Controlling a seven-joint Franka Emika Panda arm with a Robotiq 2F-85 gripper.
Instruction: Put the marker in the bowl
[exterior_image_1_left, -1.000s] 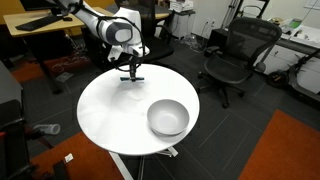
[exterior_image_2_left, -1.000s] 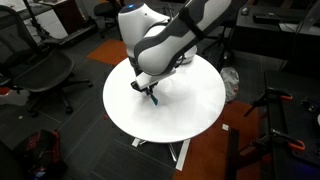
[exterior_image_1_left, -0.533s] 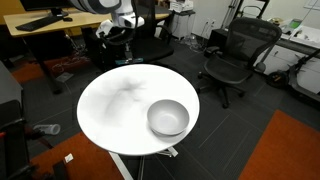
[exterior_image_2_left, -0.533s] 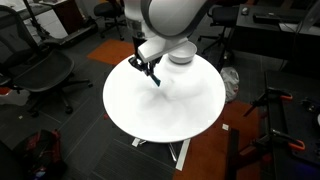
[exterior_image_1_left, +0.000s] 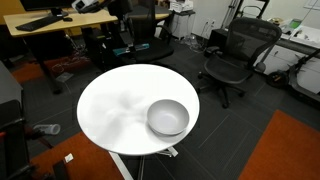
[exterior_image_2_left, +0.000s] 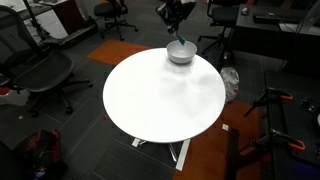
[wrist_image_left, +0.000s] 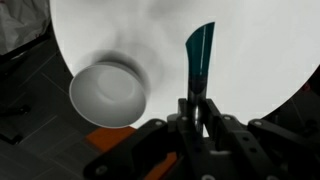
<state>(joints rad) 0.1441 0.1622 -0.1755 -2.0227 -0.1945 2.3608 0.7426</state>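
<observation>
The gripper (wrist_image_left: 192, 112) is shut on the marker, whose teal-blue end sticks out past the fingers in the wrist view. The silver-grey bowl (wrist_image_left: 108, 96) stands empty on the round white table (wrist_image_left: 250, 40), to the left of the marker and far below it. In both exterior views the bowl (exterior_image_1_left: 168, 118) (exterior_image_2_left: 181, 52) sits near the table's edge. The gripper (exterior_image_2_left: 176, 12) hangs high above the table at the frame's top, off to the side of the bowl. The marker itself is small but visible there.
Black office chairs (exterior_image_1_left: 232, 55) (exterior_image_2_left: 40, 70) stand around the table (exterior_image_1_left: 105, 110). Desks with monitors (exterior_image_1_left: 45, 22) are behind it. Orange carpet patches (exterior_image_1_left: 290, 150) lie on the dark floor. A stand with red-tipped legs (exterior_image_2_left: 275, 110) is beside the table.
The gripper lifted the marker off the table surface and rose high, moving toward the bowl's side. The arm has left most of both exterior views.
</observation>
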